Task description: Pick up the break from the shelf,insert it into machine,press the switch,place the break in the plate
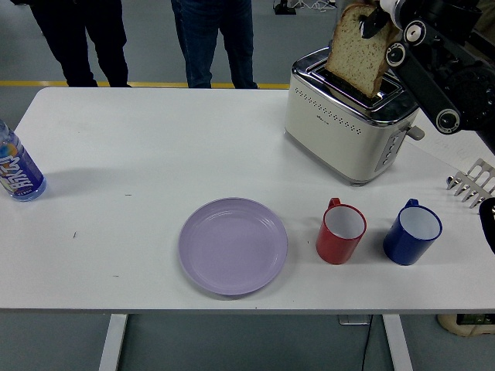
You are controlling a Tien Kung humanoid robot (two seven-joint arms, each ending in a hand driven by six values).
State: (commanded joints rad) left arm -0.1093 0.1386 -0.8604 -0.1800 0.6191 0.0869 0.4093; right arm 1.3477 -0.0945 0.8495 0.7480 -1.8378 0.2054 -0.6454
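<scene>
Head view. The right hand [377,17] enters from the upper right on a black arm [441,69] and grips the top edge of a slice of bread [357,48], dark fingers [370,23] pinching the crust. The slice hangs tilted, its lower edge at the slot of the toaster [348,127]; how far it sits inside the slot cannot be told. The toaster, cream and chrome, stands on the far right part of the white table [139,154], its lever [416,133] projecting from the right end. Nearer the front edge, a lilac plate [233,245] lies bare, slightly left of the toaster. To its right stand a red cup [341,231] and a blue cup [412,232], apart from each other, both upright with white interiors. A metal rack [472,186] shows at the right edge of the table. A plastic bottle [17,171] with a blue label stands at the left edge. Two people [147,39] stand at the far side; only their legs are visible.
</scene>
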